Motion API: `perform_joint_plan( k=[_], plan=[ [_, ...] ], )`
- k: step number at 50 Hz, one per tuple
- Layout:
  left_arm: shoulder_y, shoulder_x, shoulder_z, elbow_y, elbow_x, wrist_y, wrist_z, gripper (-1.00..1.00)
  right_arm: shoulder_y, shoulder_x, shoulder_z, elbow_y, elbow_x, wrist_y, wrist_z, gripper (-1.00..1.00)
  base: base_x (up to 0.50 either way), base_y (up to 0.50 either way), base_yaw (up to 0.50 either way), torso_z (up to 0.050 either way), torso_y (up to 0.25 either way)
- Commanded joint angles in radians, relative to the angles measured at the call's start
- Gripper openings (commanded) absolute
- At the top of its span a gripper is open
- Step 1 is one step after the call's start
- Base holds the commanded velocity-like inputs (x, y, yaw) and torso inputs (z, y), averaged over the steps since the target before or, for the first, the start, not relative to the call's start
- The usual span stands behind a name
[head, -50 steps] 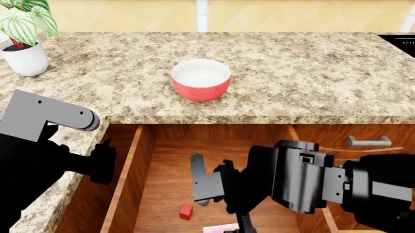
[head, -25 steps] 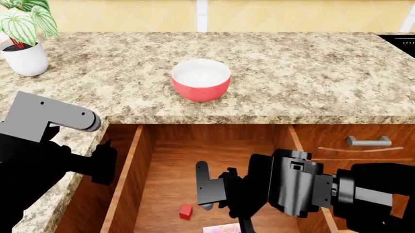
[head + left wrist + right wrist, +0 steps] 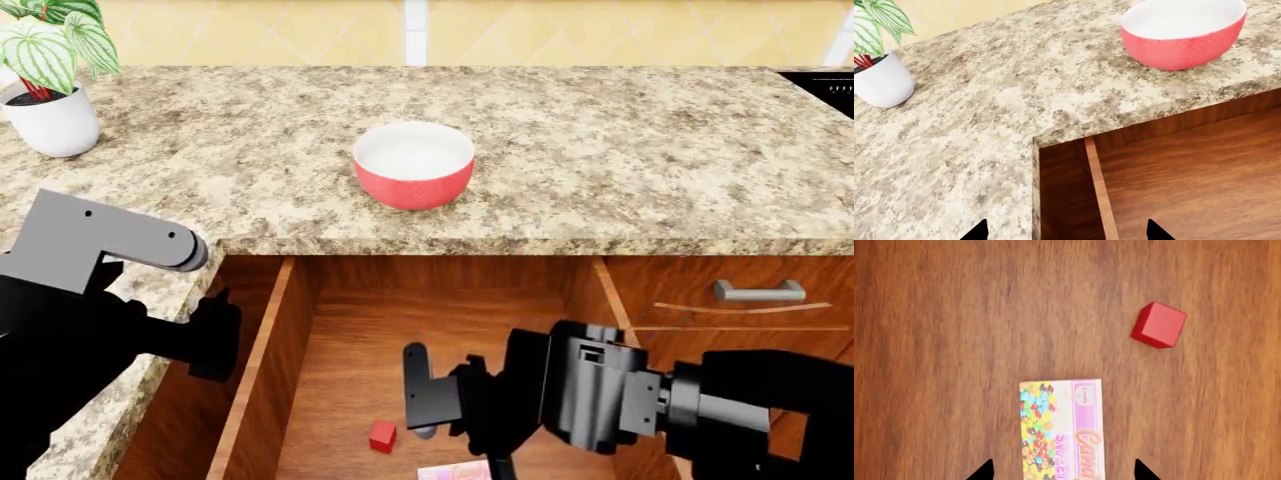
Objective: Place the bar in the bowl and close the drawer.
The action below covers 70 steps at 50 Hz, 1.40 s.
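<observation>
The bar, pale pink with coloured speckles, lies flat on the floor of the open wooden drawer; only its top edge shows in the head view. My right gripper hangs open straight above it, one fingertip on either side, not touching it. From the head view, the right gripper is down inside the drawer. The red bowl, white inside, stands empty on the counter. My left gripper is open over the counter corner by the drawer's left wall, holding nothing.
A small red cube sits on the drawer floor near the bar, also seen in the head view. A potted plant stands at the counter's far left. A smaller drawer with a silver handle is at the right.
My right arm has sunk lower into the drawer and shifted slightly left over the bar. The left arm, bowl and cube have not moved.
</observation>
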Motion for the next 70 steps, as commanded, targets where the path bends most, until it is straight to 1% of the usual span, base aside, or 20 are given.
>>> perform_joint_plan(
  k=[1, 70],
  plan=[
    [0.001, -0.006, 0.001, 0.0, 0.004, 0.006, 0.005, 1.0, -0.034, -0.027, -0.011, 0.064, -0.022, -0.037, -0.003, 1.0, 0.0, 0.0, 0.0, 0.0, 0.0],
    [0.015, -0.011, 0.025, -0.016, 0.044, 0.03, 0.036, 1.0, -0.138, -0.09, -0.045, 0.257, -0.092, -0.149, -0.008, 1.0, 0.0, 0.0, 0.0, 0.0, 0.0]
  ],
)
